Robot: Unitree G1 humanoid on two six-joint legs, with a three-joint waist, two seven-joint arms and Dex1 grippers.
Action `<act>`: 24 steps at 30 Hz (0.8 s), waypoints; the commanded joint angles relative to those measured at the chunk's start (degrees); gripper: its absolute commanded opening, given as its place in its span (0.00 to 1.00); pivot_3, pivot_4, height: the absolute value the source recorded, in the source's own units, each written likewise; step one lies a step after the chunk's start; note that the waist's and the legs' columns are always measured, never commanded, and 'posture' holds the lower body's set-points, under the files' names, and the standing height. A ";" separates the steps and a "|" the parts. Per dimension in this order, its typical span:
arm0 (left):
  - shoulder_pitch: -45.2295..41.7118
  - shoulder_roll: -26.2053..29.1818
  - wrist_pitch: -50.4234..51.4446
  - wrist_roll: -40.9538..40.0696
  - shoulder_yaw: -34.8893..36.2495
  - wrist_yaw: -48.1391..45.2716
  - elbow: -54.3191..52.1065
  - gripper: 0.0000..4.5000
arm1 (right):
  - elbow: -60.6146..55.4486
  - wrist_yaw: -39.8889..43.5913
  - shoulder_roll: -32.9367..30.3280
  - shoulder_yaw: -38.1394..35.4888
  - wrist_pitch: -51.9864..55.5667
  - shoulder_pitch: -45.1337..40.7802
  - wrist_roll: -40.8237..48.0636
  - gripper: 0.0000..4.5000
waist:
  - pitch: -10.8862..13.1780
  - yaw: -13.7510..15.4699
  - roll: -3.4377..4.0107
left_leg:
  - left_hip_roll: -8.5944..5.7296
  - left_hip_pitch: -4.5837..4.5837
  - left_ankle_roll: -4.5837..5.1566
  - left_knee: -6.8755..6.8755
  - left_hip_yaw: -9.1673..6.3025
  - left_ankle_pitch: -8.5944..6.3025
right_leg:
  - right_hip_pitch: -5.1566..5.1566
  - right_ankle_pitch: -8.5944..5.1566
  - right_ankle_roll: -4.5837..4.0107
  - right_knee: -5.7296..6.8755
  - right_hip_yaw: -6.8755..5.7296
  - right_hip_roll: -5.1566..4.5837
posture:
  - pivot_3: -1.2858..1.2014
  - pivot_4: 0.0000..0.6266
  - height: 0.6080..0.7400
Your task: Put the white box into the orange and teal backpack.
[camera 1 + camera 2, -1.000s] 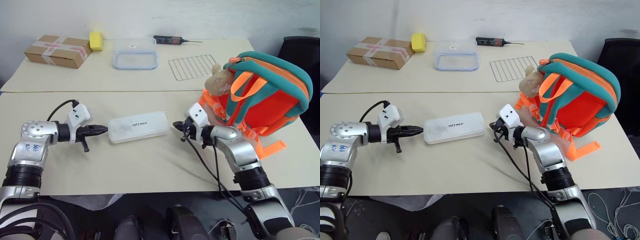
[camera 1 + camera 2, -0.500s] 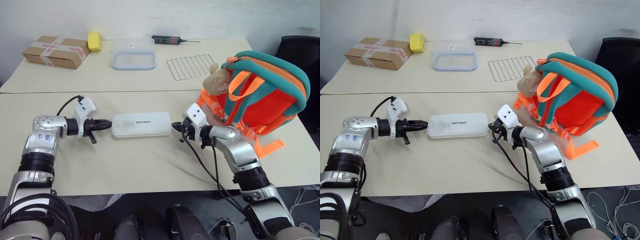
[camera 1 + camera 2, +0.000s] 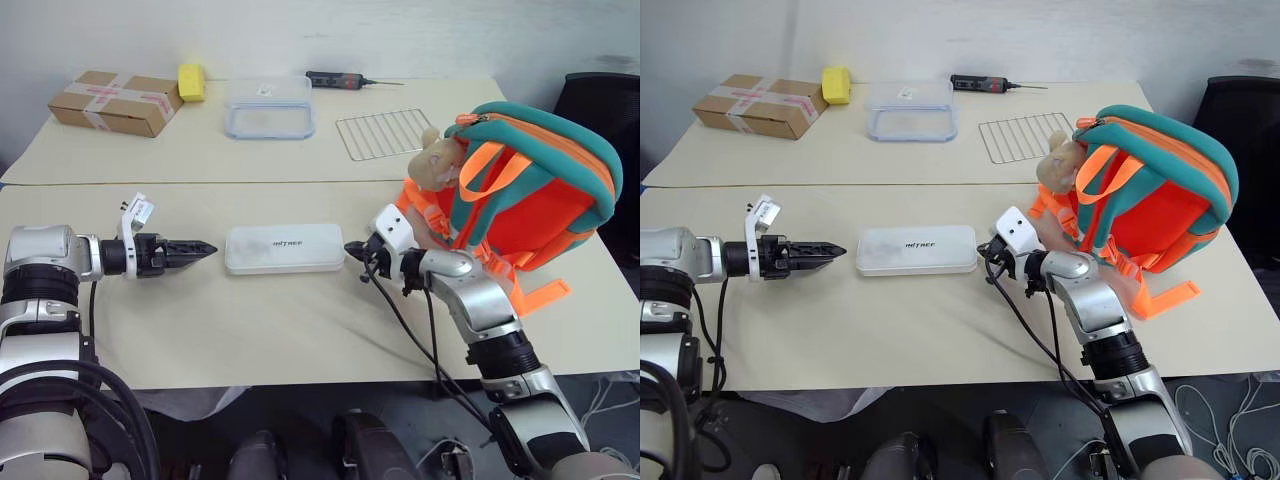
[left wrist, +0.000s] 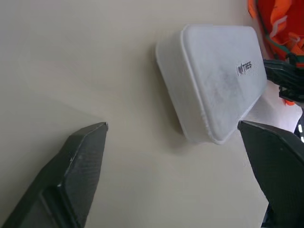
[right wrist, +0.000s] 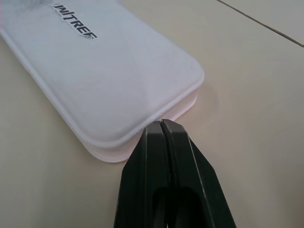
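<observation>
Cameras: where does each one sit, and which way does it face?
Left and right eye views: on the head, looking forward and down over the beige table; both arms show, the flat white plastic box between the left gripper and the right gripper, the orange and teal backpack to the right.
Left wrist view: along its open jaws toward the box's end.
Right wrist view: along its shut jaws, tips at the box's opposite end.
Shared: both wrist views show the box's dark lettering.
</observation>
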 commanded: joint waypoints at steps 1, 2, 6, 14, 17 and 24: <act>-1.26 -4.26 0.53 2.11 -3.06 1.38 2.41 0.99 | -0.36 -0.33 0.74 -0.43 -1.38 -1.74 0.26 0.00 | -0.02 0.24 0.02 | -0.01 0.01 0.00 0.02 -0.01 0.00 | 0.03 0.00 0.00 0.00 -0.02 -0.03 | 0.52 0.24 1.00; -1.82 -5.24 0.61 2.34 -3.16 1.59 3.08 0.99 | -0.25 -0.33 0.83 -0.42 -1.41 -1.83 0.22 0.00 | -0.02 0.46 0.03 | -0.03 0.01 0.00 0.05 -0.01 0.00 | 0.06 0.00 0.00 0.01 -0.05 -0.06 | 0.52 0.24 1.00; -4.46 -11.30 0.01 3.01 -3.24 2.72 5.62 0.99 | 0.14 -0.39 1.10 -0.22 -1.74 -1.67 0.06 0.00 | -0.07 1.55 0.07 | -0.05 0.08 0.02 0.15 0.00 0.00 | 0.19 0.00 0.00 0.02 -0.11 -0.12 | 0.52 0.24 1.00; -8.26 -15.11 0.65 1.75 0.53 3.38 8.86 0.87 | -0.96 -0.80 0.39 -0.43 -1.75 0.15 -0.11 0.00 | -0.10 1.85 0.08 | -0.10 0.09 0.03 0.15 -0.01 0.00 | 0.22 0.00 0.00 0.03 -0.12 -0.17 | 0.52 0.24 1.00; -8.69 -15.28 2.58 0.63 0.94 1.10 7.90 0.66 | -1.25 -1.09 0.35 -0.62 -1.66 0.60 0.01 0.00 | -0.10 1.65 0.07 | -0.10 0.09 0.03 0.14 -0.01 0.00 | 0.21 0.00 0.00 0.03 -0.12 -0.17 | 0.52 0.24 1.00; -8.47 -14.71 8.51 -4.09 1.81 -4.15 0.92 0.33 | -3.77 -1.51 0.03 -1.74 -1.38 2.67 0.22 0.00 | -0.10 1.38 0.07 | -0.08 0.08 0.02 0.13 -0.02 0.00 | 0.20 0.00 0.00 0.06 -0.12 -0.14 | 0.52 0.24 1.00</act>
